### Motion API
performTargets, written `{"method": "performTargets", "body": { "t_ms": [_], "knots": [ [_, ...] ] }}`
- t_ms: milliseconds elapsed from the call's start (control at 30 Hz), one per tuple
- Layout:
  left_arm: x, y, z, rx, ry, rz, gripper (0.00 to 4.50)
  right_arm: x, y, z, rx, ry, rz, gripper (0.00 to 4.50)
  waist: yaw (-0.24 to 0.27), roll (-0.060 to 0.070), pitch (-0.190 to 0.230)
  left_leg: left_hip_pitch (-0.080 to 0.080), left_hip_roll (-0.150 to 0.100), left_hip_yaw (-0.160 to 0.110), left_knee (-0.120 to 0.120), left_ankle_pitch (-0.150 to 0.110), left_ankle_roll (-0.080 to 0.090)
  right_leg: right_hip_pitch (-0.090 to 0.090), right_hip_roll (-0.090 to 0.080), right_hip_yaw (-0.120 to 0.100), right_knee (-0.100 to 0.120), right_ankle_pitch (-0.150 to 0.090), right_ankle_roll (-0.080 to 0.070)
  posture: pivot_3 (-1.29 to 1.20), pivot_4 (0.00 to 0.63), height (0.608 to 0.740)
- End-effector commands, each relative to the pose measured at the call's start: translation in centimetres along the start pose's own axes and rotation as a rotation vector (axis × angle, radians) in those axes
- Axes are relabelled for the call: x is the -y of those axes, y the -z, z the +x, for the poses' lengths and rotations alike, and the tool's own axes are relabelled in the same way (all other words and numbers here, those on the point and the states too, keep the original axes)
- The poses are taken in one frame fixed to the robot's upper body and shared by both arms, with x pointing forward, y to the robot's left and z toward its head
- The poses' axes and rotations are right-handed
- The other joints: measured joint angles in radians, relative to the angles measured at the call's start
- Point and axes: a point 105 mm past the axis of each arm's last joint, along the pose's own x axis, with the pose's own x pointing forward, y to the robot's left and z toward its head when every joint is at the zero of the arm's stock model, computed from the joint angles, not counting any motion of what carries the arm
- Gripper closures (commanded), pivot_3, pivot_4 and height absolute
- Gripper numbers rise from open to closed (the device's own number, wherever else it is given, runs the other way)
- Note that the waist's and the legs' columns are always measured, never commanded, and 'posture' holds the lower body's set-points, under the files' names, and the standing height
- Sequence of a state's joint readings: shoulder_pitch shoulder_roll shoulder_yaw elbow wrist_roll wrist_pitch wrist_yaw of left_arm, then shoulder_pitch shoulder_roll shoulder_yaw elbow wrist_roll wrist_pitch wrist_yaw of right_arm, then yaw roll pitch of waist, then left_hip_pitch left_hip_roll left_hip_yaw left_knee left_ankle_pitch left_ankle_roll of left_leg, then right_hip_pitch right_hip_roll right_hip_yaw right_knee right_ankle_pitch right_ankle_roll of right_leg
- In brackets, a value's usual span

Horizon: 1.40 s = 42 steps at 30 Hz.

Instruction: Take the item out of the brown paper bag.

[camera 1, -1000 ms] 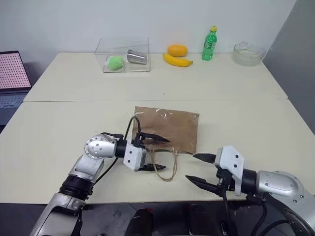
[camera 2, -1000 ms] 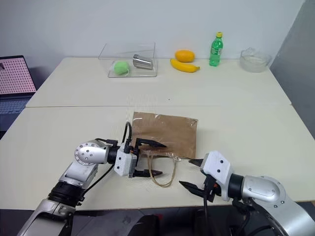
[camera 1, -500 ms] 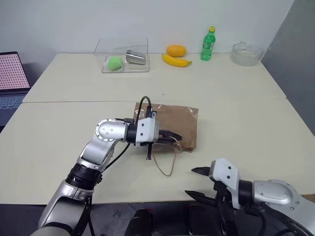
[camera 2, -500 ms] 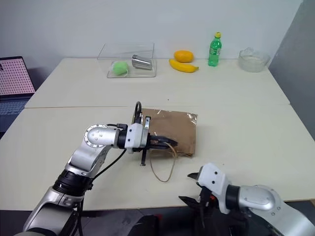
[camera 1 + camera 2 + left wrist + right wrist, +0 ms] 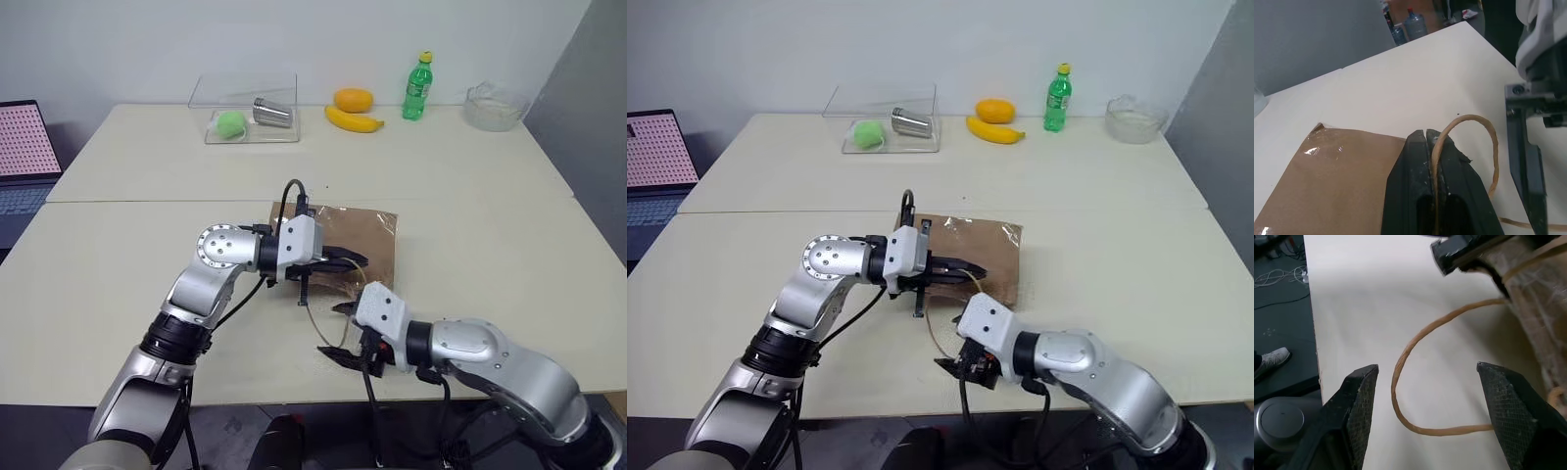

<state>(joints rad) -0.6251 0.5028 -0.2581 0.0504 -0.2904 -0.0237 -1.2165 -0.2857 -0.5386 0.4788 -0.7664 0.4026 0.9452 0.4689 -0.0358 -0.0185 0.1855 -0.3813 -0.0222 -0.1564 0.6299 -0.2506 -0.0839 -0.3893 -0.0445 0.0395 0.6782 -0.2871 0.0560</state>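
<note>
- Brown paper bag (image 5: 345, 245) lying flat on the white table (image 5: 137, 264), in the middle of the near half, closer to the near edge than to the far one.
- Plain kraft brown, rectangular, slightly creased, with shiny strips of clear tape catching the light at the far corners.
- Mouth end turned toward the near edge; two thin tan cords trailing from it.
- Upper cord handle (image 5: 1484, 147) arching up off the bag, pinched by the left gripper (image 5: 345, 264), fingers pressed together with the cord running in the seam between them.
- Left gripper reaching in sideways from the left, roughly level, just above the bag's near end.
- Lower cord handle (image 5: 1415, 382) lying as a loose loop on the bare table between the bag and the near edge.
- Right gripper (image 5: 338, 333) hovering low over that loop, jaws spread wide, one finger on each side of the cord, nothing gripped.
- No red packet visible; bag interior hidden, contents impossible to tell.
- Along the far edge: clear plastic box (image 5: 245, 110) holding a green ball (image 5: 230, 123) and a metal cup (image 5: 272, 114); beside it an orange fruit (image 5: 352, 100), a banana (image 5: 353, 120), a green bottle (image 5: 416, 86), and a glass bowl (image 5: 493, 106) near the far right corner.
- Laptop (image 5: 24, 157) beyond the left edge.
</note>
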Motion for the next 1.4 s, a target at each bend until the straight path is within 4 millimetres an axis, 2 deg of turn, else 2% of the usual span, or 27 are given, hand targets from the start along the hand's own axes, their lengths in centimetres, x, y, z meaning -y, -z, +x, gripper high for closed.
{"method": "performTargets", "body": {
  "t_ms": [33,267,300,433,633,867,1167,1300,1400],
  "knots": [
    [-1.1,-1.0,-0.2,0.022,-0.041,0.050,4.50,-0.2,0.0,0.6,0.016,0.010,-0.010,1.75,0.000,0.000,0.000,0.000,0.000,0.000,0.000,0.000,0.000,0.000,0.000,0.000,0.000,0.000,0.000,0.00,0.150,0.740],
    [-2.2,-1.1,0.2,0.025,-0.080,0.060,4.50,0.4,1.7,0.9,-0.033,0.048,-0.016,4.31,0.001,0.000,0.000,0.000,0.000,0.000,0.000,0.000,0.000,0.000,0.000,0.000,0.000,0.000,0.000,0.00,0.150,0.740],
    [-2.4,-1.2,0.2,0.026,-0.081,0.061,4.50,0.5,2.0,0.9,-0.044,0.058,-0.020,4.41,0.000,0.000,0.000,0.000,0.000,0.000,0.000,0.000,0.000,0.000,0.000,0.000,0.000,0.000,0.000,0.00,0.150,0.740],
    [-3.1,-1.7,0.2,0.031,-0.084,0.067,4.50,0.9,3.1,1.1,-0.090,0.078,-0.044,4.41,0.000,0.000,0.000,0.000,0.000,0.000,0.000,0.000,0.000,0.000,0.000,0.000,0.000,0.000,0.000,0.00,0.150,0.740],
    [-7.8,-3.7,0.2,0.036,-0.209,0.056,4.50,1.3,5.5,0.9,-0.205,0.081,-0.100,4.41,0.001,0.000,0.000,0.000,-0.001,-0.001,0.001,0.000,0.000,0.000,-0.001,-0.001,0.000,-0.002,0.004,0.00,0.150,0.740],
    [-12.3,-6.0,-0.2,0.078,-0.357,0.040,4.50,0.9,6.5,0.5,-0.254,0.054,-0.132,4.41,0.002,-0.001,0.000,-0.001,-0.001,-0.001,0.001,0.000,0.000,0.000,-0.001,-0.001,0.000,-0.003,0.005,0.00,0.150,0.740],
    [-14.5,-7.0,-0.8,0.104,-0.430,0.083,4.50,1.1,6.9,0.0,-0.272,0.062,-0.143,4.41,0.002,-0.001,0.000,-0.001,-0.002,-0.001,0.001,0.000,0.000,0.001,-0.002,-0.002,0.000,-0.003,0.005,0.00,0.150,0.740],
    [-14.3,-7.3,-0.7,0.126,-0.408,0.076,4.50,1.8,6.7,-0.2,-0.269,0.101,-0.176,4.41,0.002,-0.001,0.000,-0.001,-0.002,-0.001,0.001,0.000,0.000,0.000,-0.002,-0.001,0.000,-0.003,0.005,0.00,0.150,0.740],
    [-13.3,-7.5,-0.4,0.149,-0.328,0.049,4.50,2.9,5.4,-0.2,-0.194,0.179,-0.164,4.41,0.002,-0.001,0.000,-0.001,-0.002,-0.001,0.001,0.000,0.000,0.000,-0.002,-0.002,0.000,-0.003,0.005,0.00,0.150,0.740]
  ]
}}
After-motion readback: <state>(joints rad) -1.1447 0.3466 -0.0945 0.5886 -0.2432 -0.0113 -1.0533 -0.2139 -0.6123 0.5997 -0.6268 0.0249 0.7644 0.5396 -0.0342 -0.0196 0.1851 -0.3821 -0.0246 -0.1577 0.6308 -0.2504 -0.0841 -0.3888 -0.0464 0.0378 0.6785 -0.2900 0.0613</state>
